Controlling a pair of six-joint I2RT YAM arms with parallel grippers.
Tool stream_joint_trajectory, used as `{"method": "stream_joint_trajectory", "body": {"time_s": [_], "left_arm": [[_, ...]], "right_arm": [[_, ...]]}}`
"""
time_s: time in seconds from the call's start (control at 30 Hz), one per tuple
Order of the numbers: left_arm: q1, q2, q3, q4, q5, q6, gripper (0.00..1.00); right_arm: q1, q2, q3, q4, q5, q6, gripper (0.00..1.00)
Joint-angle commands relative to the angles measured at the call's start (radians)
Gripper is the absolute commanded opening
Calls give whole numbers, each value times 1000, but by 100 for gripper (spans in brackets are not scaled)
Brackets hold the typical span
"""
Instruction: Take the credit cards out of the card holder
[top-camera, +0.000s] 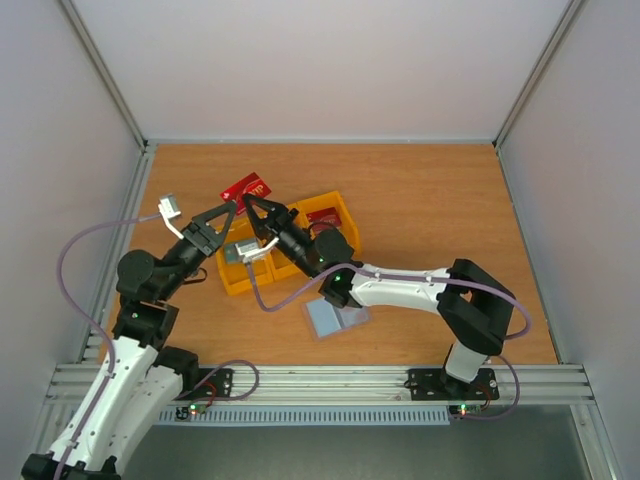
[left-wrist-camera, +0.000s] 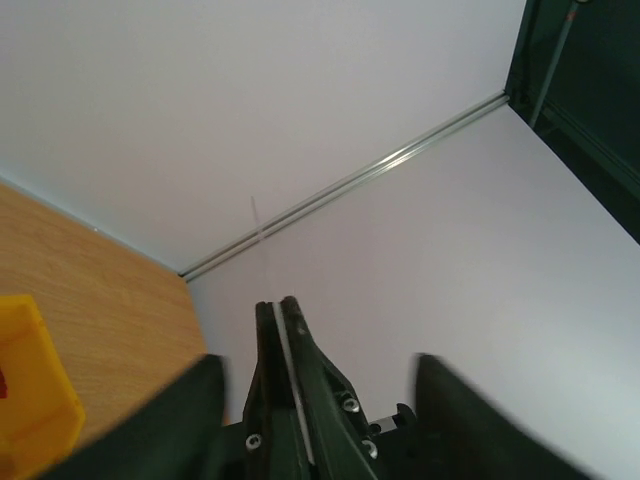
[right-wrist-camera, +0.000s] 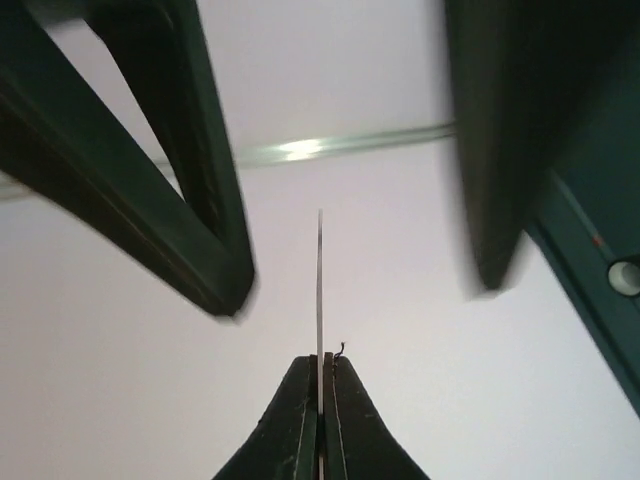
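Observation:
A red credit card (top-camera: 245, 187) is held up a little left of mid-table, seen edge-on in both wrist views (right-wrist-camera: 320, 280). My right gripper (top-camera: 250, 203) is shut on its lower edge (right-wrist-camera: 320, 358). My left gripper (top-camera: 230, 208) stands open around the same spot, its blurred fingers (left-wrist-camera: 195, 420) on either side of the right gripper's closed fingers (left-wrist-camera: 285, 360) and apart from the card. The card holder (top-camera: 335, 318) lies open on the table near the front, pale blue-grey side up. A dark red card (top-camera: 322, 215) lies in the yellow tray.
The yellow three-compartment tray (top-camera: 240, 280) sits mid-table right under both grippers. White walls close off the back and sides. A metal rail (top-camera: 300, 380) runs along the near edge by the arm bases.

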Motion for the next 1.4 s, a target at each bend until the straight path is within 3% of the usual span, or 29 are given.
{"method": "stream_joint_trajectory", "body": {"time_s": [0.0, 0.03, 0.1, 0.13, 0.2, 0.27, 0.37, 0.53, 0.8, 1.37], "left_arm": [[6, -37, -54, 16, -31, 28, 85], [6, -49, -70, -10, -47, 39, 92], [12, -78, -112, -78, -100, 73, 95], [19, -90, -148, -106, -129, 86, 95], [45, -102, -208, -140, -176, 82, 96], [78, -111, -252, -213, -241, 53, 96], [128, -121, -282, -422, -336, -1, 96], [184, -175, -318, -571, -365, -19, 94], [184, -296, -330, -581, -424, 96, 93], [185, -298, -336, -607, -431, 95, 93]], "right_arm": [[-6, -78, -74, -17, 200, -287, 1], [-9, -112, -92, -97, 265, -223, 1], [-27, -195, -103, -419, 377, -12, 1], [-47, -238, -90, -757, 379, 149, 1], [-99, -297, -47, -1182, 266, 477, 1], [-154, -320, -44, -1341, 171, 611, 1], [-226, -288, -26, -1461, 131, 658, 1], [-311, -141, 68, -1492, 108, 651, 1], [-372, 56, 238, -1463, 42, 569, 1], [-385, 261, 426, -1423, 97, 443, 1]]}}
